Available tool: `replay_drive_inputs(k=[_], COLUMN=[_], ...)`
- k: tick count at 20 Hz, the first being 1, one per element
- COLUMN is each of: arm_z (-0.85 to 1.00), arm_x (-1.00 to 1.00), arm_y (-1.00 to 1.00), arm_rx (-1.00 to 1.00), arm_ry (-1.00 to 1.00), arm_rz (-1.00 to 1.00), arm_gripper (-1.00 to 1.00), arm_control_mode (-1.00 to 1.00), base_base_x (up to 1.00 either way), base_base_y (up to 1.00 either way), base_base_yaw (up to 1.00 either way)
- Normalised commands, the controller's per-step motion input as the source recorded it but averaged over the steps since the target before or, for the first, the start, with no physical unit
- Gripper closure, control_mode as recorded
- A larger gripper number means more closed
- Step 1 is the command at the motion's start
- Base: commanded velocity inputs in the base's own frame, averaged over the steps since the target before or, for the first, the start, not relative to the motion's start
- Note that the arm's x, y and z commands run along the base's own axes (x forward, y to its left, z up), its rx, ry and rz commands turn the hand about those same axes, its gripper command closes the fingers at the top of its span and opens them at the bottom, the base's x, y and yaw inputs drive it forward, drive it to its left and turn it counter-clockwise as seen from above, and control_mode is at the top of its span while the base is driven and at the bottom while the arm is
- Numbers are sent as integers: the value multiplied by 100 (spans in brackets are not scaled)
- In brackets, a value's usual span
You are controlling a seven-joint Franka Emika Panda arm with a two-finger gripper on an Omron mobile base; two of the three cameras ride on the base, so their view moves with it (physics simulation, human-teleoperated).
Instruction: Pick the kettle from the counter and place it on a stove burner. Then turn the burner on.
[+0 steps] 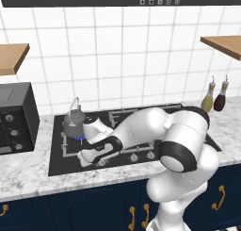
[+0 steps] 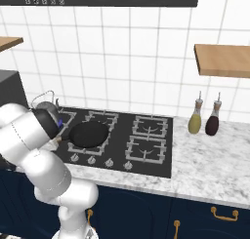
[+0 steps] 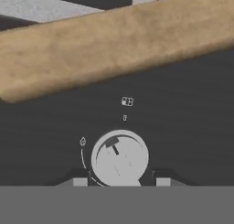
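Presently: kettle [image 1: 74,122], 1 unit, sits on the rear-left burner [image 1: 71,139] over a blue flame. Knob [image 3: 119,157]: small, rigid, smooth metal; probably slippery, best pinched across its sides. End effector [image 3: 119,182]: tips straddle the knob; contact cannot be told.

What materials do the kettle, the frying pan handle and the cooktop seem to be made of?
The kettle looks like dull grey metal, with a faint sheen and a thin wire handle. The frying pan handle looks like unvarnished wood: tan, grainy and matt. The cooktop seems to be black glass, flat and smooth, though the rendering shows little reflection.
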Motion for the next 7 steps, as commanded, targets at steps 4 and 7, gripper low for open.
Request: replay_drive_inputs(k=[4,7], arm_z=[-27,-26], arm_x=[0,0], arm_y=[-11,-10], arm_rx=[-3,-3], arm_ry=[3,1], arm_rz=[30,27], arm_gripper=[100,100], arm_control_mode=[-100,-100], base_base_x=[0,0], base_base_y=[0,0], base_base_yaw=[0,0])
